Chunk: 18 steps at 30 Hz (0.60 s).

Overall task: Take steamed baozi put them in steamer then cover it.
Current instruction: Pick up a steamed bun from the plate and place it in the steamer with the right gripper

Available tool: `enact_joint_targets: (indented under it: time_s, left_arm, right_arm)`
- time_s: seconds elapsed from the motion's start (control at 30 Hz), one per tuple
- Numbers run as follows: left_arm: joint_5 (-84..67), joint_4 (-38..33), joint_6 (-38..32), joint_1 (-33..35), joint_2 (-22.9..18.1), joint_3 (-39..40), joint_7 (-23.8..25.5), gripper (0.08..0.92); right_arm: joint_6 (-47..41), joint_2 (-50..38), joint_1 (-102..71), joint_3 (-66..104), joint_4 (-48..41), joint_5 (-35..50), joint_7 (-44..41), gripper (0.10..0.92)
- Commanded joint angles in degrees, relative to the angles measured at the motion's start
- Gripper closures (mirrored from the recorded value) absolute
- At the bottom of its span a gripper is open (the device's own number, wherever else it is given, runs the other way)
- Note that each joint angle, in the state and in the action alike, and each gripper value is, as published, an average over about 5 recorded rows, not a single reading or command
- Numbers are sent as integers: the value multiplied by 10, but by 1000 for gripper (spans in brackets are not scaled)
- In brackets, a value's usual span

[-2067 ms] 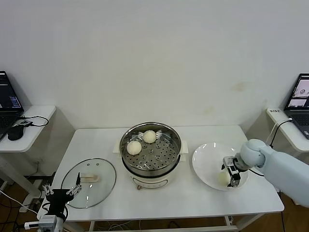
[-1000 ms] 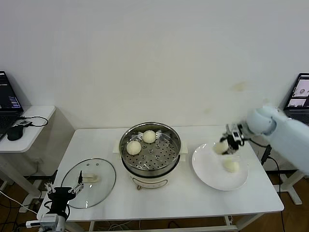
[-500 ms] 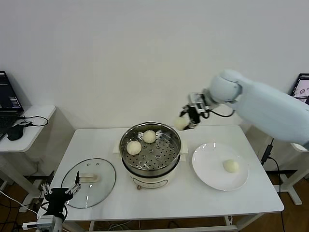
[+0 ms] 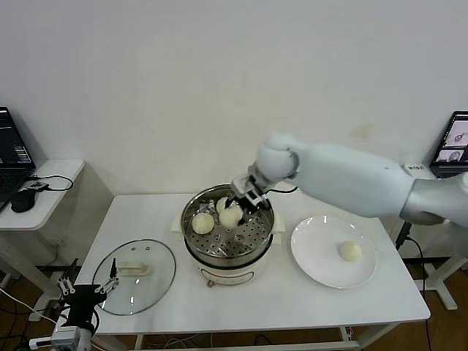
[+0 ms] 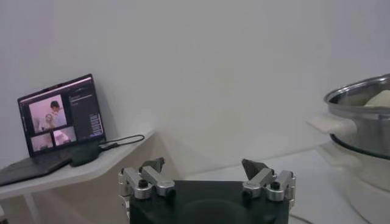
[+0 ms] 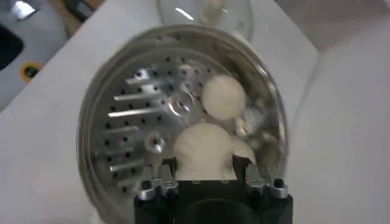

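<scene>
My right gripper point(image 4: 235, 208) reaches over the steamer point(image 4: 252, 245) from the right, shut on a cream-white steamed baozi point(image 4: 230, 217) held low over the perforated steel bottom. The right wrist view shows that baozi point(image 6: 206, 146) filling the gap between the fingers point(image 6: 166, 176). One baozi point(image 4: 202, 222) lies at the basket's left side, and another point(image 4: 221, 204) is half hidden behind the held one. A last baozi point(image 4: 351, 251) rests on the white plate point(image 4: 314, 252). The glass cover point(image 4: 135, 276) lies flat on the table at the left. My left gripper point(image 4: 84, 291) hangs open above the table's front left corner.
The steamer's rim point(image 5: 359, 97) and its cream base show at the edge of the left wrist view. A side table with a laptop point(image 5: 61, 115) and a mouse point(image 4: 23, 199) stands at the left. A second laptop point(image 4: 455, 150) sits at the far right.
My right gripper has carried a baozi from the plate, up past the steamer's back right rim, and down into the basket. One baozi stays on the plate. The left arm has barely moved.
</scene>
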Motion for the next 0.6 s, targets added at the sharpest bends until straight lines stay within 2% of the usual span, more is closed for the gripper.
enact_joint_targets:
  time_s: [0.03,0.23,0.6]
  left_arm:
    - [0,2,-1,0,-4,2,0,177]
    - [-1,5,-2,-3,-3,2,0,177]
    - [0,6,-3,-3,-6,4,-1,177]
  right_arm:
    - [103,44,-3,-52,-8,-72,-1,418]
    - [138,44,-1,-54,-2,-84,-5,414]
    - [146,32,0,-54,8,-77,-14,394]
